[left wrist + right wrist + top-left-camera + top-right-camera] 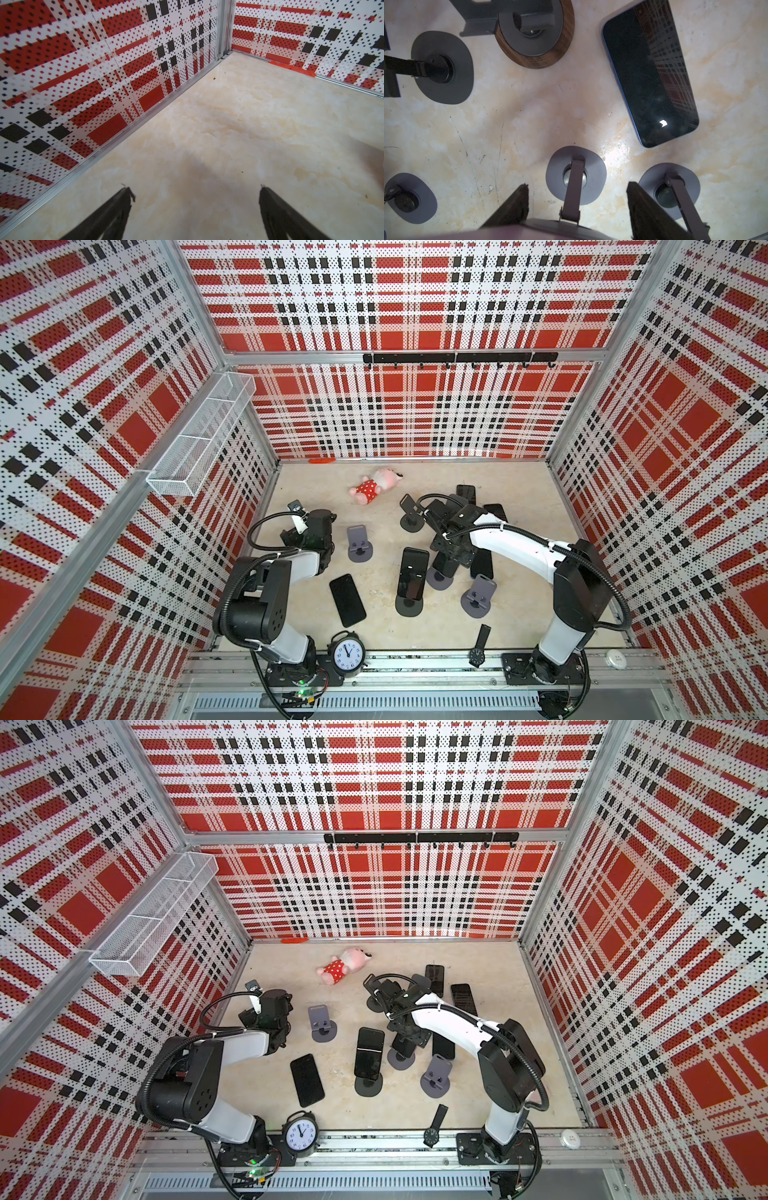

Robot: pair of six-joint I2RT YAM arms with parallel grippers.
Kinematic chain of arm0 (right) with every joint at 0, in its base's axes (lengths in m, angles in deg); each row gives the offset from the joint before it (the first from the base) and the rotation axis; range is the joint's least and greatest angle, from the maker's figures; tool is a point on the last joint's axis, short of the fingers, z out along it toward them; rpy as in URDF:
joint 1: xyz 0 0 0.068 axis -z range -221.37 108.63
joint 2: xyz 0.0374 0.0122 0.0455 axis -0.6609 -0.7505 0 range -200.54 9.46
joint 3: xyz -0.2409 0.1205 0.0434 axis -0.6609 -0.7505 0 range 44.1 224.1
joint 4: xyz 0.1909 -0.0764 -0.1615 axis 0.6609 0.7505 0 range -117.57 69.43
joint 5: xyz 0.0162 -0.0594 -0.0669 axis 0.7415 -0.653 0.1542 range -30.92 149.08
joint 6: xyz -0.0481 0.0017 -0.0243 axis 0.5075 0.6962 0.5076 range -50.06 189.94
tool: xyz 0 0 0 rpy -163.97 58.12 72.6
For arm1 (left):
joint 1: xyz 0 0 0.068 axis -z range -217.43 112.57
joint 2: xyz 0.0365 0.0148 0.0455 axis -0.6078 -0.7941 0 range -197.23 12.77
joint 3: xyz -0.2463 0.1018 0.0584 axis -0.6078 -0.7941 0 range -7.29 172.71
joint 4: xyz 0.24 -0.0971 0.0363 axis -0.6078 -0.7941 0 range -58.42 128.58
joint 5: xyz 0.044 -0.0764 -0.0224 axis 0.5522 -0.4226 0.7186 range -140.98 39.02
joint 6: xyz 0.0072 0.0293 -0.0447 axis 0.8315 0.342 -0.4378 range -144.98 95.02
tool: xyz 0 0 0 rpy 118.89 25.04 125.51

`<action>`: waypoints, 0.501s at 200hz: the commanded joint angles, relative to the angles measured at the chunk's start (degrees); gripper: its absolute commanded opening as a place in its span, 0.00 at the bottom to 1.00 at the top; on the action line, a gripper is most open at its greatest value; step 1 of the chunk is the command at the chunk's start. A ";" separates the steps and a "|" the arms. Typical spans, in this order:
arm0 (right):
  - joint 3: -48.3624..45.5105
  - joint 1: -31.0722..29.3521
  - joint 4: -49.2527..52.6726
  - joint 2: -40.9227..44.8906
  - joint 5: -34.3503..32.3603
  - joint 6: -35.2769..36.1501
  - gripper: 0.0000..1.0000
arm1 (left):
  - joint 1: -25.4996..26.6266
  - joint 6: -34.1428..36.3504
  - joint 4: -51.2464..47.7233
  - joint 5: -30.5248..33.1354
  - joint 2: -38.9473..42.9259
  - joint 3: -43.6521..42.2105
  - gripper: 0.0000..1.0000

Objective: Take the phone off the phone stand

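The phone (441,567) is leaning in its grey phone stand (593,172) on the table (519,489), my right gripper (577,184) is straddling it, pinching or not I cannot tell, and my left gripper (194,188) is hanging wide open.

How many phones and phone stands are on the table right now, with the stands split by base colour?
Dark-screened slab phones: 6
Purple-grey round-based phone stands: 3
Black round-based phone stands: 2
Wooden-rimmed round-based phone stand: 1
Total: 12
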 commanded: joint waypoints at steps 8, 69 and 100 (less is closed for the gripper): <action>0.84 -0.35 1.29 3.22 -4.25 1.23 0.75 | 0.40 0.71 -0.32 1.23 -0.71 1.40 0.98; -0.31 -0.35 -1.27 7.29 -6.16 7.75 0.72 | 0.49 0.77 -0.83 1.47 -0.93 1.58 0.98; -1.28 -0.36 -3.06 11.31 -7.90 11.22 0.71 | 0.40 0.64 -0.94 1.34 -0.79 1.53 0.98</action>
